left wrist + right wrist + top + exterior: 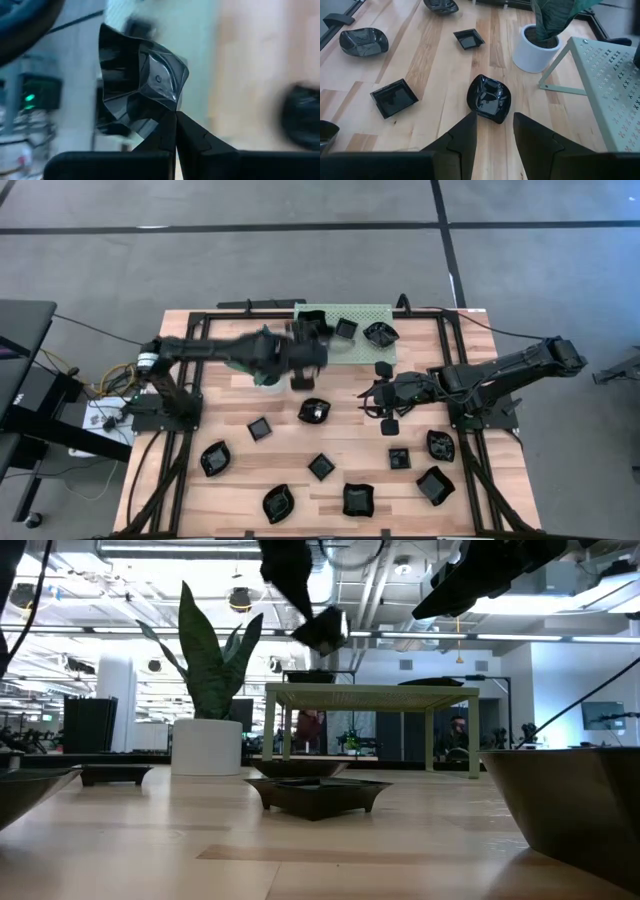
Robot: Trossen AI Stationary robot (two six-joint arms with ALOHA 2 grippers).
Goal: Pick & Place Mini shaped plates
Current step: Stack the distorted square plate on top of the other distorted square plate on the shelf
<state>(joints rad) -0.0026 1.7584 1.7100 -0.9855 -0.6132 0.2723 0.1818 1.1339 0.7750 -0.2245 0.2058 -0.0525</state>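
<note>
Here, left pincer [175, 117] clamped on a black plate [142, 80], right pincer [495, 131] open high above the table, well away from a rounded plate [490, 98].

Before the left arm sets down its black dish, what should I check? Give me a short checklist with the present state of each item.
1. Left gripper shut on the carried dish, pinched at its rim: ok.
2. Carried dish lifted above the table, near the green shelf: ok.
3. Free space on the shelf: two dishes already lie there, bare surface remains: ok.
4. Plant pot clear of the left arm's path: cannot tell.
5. Right gripper open, apart from the leaf-shaped dish in front of it: ok.
6. Dish level in the jaws: not ok, it is tilted.
</note>
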